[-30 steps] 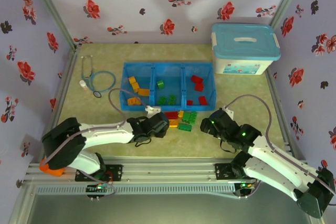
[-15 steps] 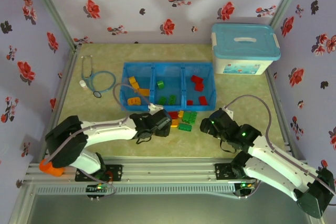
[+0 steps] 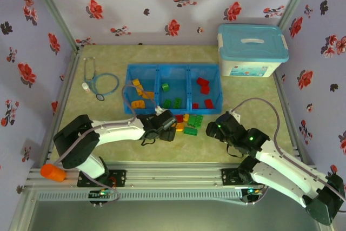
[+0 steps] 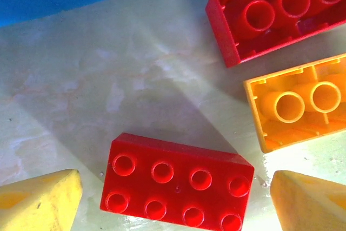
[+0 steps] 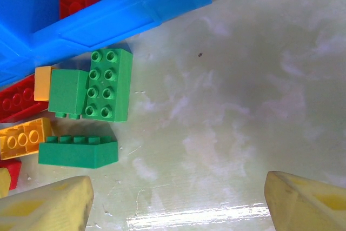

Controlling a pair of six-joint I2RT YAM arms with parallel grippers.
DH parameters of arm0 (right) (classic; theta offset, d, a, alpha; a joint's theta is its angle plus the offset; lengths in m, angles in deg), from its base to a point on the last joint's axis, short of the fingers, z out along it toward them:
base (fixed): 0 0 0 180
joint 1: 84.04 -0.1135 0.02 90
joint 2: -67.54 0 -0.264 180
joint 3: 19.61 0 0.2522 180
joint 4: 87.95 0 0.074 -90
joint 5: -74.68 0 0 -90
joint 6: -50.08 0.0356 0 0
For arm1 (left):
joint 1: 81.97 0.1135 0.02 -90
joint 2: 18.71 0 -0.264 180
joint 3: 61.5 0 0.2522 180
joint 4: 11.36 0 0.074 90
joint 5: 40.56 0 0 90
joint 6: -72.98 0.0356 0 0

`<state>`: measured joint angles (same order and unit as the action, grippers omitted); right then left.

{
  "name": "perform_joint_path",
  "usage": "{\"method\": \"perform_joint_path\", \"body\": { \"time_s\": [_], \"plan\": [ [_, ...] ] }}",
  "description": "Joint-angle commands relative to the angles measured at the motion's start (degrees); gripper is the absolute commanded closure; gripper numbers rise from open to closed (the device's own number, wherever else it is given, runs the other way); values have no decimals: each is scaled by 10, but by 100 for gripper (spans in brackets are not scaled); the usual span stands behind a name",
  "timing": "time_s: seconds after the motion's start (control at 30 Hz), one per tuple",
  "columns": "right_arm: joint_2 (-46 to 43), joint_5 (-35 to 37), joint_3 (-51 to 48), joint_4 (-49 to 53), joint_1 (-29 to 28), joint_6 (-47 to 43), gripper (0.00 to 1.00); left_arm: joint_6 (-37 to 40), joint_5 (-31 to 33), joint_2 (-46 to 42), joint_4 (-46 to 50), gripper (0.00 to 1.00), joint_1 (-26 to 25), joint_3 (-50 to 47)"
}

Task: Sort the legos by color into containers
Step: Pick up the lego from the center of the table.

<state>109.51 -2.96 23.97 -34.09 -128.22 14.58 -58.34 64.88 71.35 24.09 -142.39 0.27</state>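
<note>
I see a red eight-stud plastic brick [image 4: 177,187] lying studs-up on the pale counter [image 4: 108,79] just before the blue plastic tray [image 3: 173,66], my left gripper [image 4: 174,198] spread either side of it, right gripper [image 5: 175,201] likewise spread near green bricks [image 5: 108,82].

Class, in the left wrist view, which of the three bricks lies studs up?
The red eight-stud brick; the other red brick and the orange brick lie upside down, hollow undersides showing.

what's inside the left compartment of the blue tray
The left compartment holds several orange-yellow bricks, and no other color shows. A grey cable loops over its near-left corner, so anything under that loop is hidden.
</note>
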Motion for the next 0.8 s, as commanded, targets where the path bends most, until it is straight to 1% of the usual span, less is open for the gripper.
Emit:
{"method": "perform_joint_path", "body": {
  "time_s": [0.0, 0.4, 0.5, 0.6, 0.77],
  "plan": [
    [-9, 2, -9, 2, 0, 3, 17, 21, -14, 6, -6, 13, 5, 4],
    [-26, 2, -21, 5, 0, 12, 17, 22, -17, 31, -6, 32, 10, 0],
    [-27, 0, -23, 2, 0, 13, 17, 20, -16, 28, -2, 39, 10, -2],
    [-26, 1, -23, 3, 0, 13, 17, 19, -16, 17, 6, 45, 9, 1],
    [-30, 2, -22, 6, 0, 14, 17, 24, -2, -41, 42, 47, 12, 25]
  ]
}}
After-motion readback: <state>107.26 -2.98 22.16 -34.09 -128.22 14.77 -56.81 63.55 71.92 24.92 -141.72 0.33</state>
